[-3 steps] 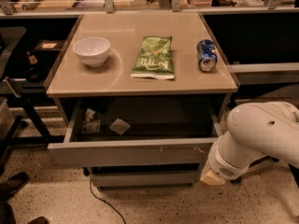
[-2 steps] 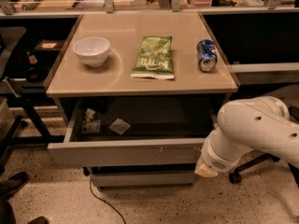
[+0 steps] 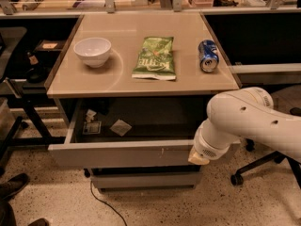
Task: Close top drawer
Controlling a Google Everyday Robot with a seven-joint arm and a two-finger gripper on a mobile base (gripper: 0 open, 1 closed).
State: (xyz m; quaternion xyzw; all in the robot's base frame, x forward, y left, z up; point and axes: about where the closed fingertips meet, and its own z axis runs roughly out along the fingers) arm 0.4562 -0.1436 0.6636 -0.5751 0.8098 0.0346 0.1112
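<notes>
The top drawer (image 3: 127, 153) is a wide, shallow grey drawer pulled out from under the tan table top (image 3: 141, 81). Its plain front panel has small white scuffs. Paper scraps (image 3: 121, 127) and a card (image 3: 91, 127) lie inside. My white arm (image 3: 235, 121) reaches in from the right, and its end (image 3: 198, 157) is at the right end of the drawer front. My gripper is visible just below the arm's end there.
On the table top are a white bowl (image 3: 93, 51), a green chip bag (image 3: 155, 58) and a blue soda can (image 3: 208, 55) on its side. A lower grey drawer front (image 3: 146, 180) sits beneath. An office chair base (image 3: 256, 166) stands at right, a cable (image 3: 101, 204) runs on the floor, and a dark stand (image 3: 23, 107) is at left.
My arm has swung left and its end has come up to the right end of the drawer front. The drawer stays pulled out about as far as before.
</notes>
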